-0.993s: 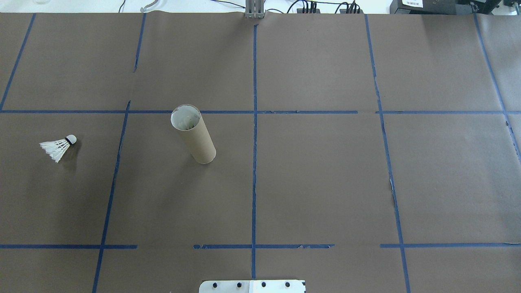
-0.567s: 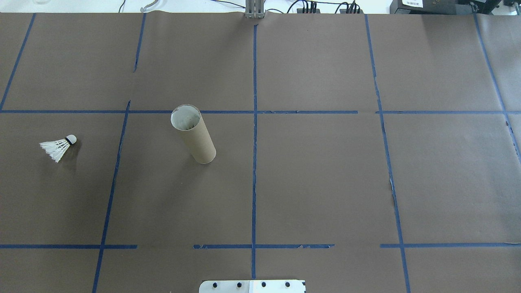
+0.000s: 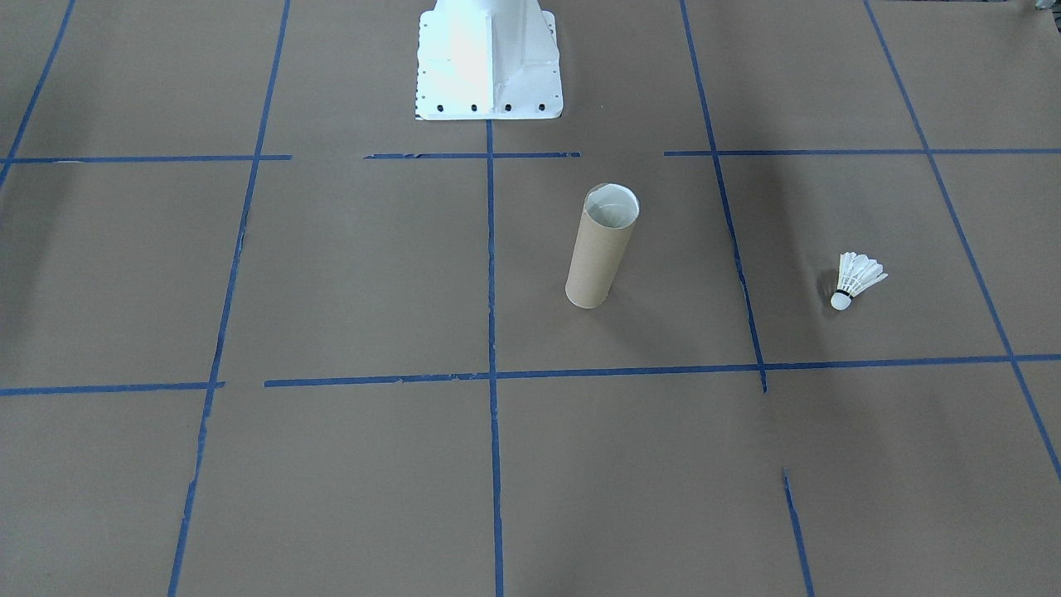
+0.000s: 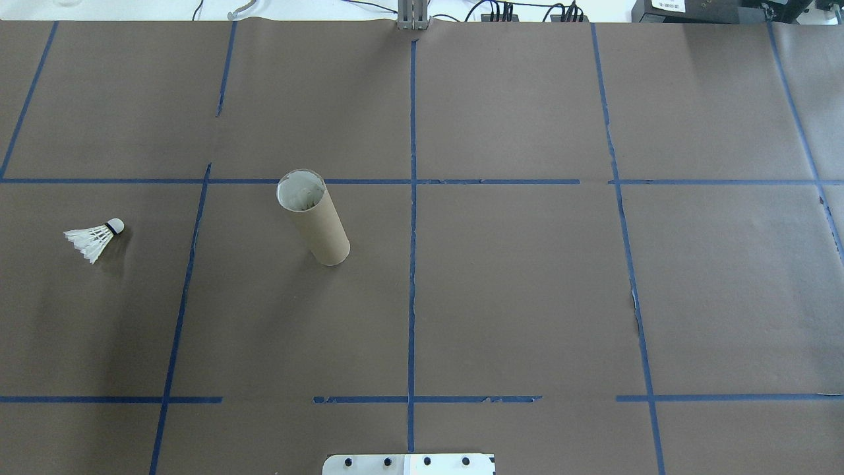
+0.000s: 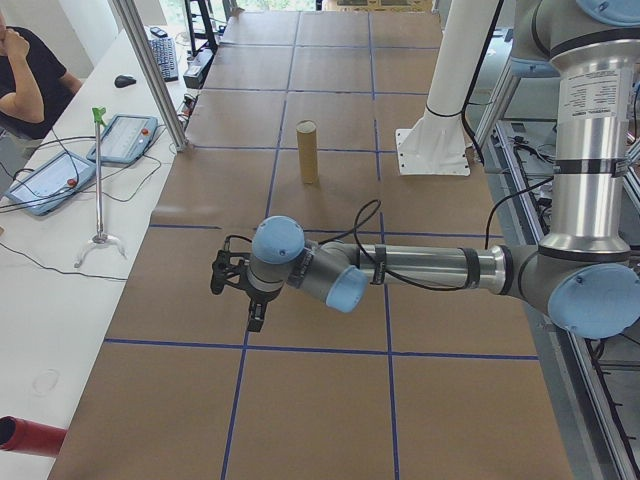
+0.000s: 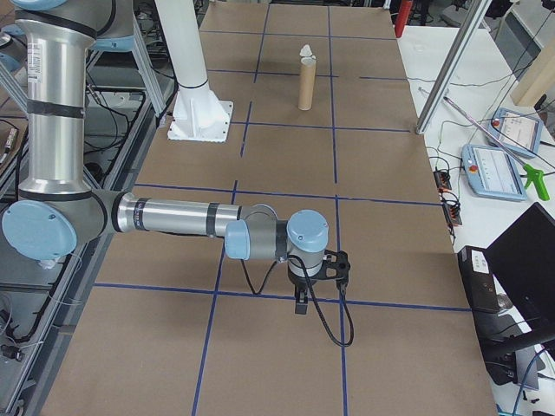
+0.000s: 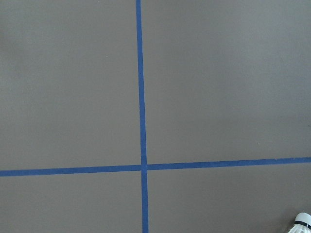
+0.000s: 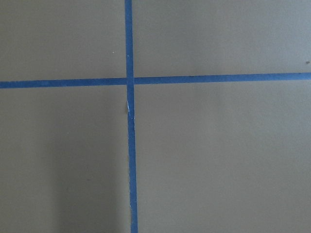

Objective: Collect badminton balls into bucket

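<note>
One badminton ball [image 4: 95, 239] lies on its side on the brown paper at the table's left, white feathers and a dark band behind the cork tip [image 3: 841, 301]. Its tip just shows in the left wrist view's bottom right corner [image 7: 302, 223]. The bucket [image 4: 313, 221], a tan cardboard tube with a pale inside, stands upright left of centre [image 3: 601, 249]. My left gripper [image 5: 255, 318] hangs above the paper near the table's left end. My right gripper [image 6: 300, 305] hangs near the right end, far from both. I cannot tell whether either is open or shut.
Blue tape lines [image 4: 412, 218] divide the brown paper into squares. The white robot base [image 3: 487, 62] stands at the table's robot side. A person [image 5: 25, 70] sits at a side table with tablets [image 5: 125, 138] and a grabber tool [image 5: 98, 180].
</note>
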You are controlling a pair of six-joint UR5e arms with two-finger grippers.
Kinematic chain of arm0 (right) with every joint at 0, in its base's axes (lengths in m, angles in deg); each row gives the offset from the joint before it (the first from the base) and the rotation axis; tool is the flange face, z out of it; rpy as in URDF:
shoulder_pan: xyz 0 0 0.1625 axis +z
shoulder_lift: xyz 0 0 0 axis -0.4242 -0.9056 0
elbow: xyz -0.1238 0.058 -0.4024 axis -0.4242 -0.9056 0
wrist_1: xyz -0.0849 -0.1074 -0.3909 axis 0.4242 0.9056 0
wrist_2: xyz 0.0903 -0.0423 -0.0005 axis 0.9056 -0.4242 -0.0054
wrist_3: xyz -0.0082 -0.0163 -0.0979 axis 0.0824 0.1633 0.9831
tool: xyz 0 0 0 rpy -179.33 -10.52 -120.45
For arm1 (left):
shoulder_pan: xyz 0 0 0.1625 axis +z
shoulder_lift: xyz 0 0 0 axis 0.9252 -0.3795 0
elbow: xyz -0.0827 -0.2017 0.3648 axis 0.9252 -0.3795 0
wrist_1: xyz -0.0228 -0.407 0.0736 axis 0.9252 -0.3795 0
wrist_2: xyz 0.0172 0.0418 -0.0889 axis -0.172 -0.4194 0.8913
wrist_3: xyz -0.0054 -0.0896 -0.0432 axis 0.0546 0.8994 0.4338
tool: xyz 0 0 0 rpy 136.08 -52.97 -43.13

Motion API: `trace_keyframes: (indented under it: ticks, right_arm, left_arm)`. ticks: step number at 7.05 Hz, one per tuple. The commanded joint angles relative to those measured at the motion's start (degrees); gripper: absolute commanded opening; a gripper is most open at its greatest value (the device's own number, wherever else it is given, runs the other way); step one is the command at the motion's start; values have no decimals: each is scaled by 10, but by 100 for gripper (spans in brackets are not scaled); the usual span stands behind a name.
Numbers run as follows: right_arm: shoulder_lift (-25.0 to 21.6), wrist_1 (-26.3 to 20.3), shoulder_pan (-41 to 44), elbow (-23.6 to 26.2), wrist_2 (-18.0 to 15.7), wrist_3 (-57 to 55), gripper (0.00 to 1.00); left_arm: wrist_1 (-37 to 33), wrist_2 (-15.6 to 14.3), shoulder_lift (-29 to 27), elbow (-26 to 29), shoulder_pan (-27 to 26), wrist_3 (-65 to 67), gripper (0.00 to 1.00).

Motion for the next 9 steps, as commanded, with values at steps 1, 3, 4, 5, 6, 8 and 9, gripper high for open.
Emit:
trace_keyframes:
  ticks: [1,3,4,5,6,8,9]
  right_arm:
    - [-1,0,0,0,0,-1,100]
    - [0,0,0,0,0,0,100]
    - [-1,0,0,0,0,0,100]
    - [0,0,0,0,0,0,100]
    - [0,0,0,0,1,0,100]
    - [-1,0,0,0,0,0,100]
    - [-1,0,0,0,1,0,100]
  left_arm:
    - [-220,1,69,4,74,237,100]
    - [-286,-2,80,6,120,336,100]
    - [-316,-7,80,13,130,374,100]
    - [-357,-24,80,23,151,426,100]
    - [-394,-61,80,31,186,481,100]
    - [-442,-133,80,40,251,563,100]
    - [-458,-138,77,48,264,585,100]
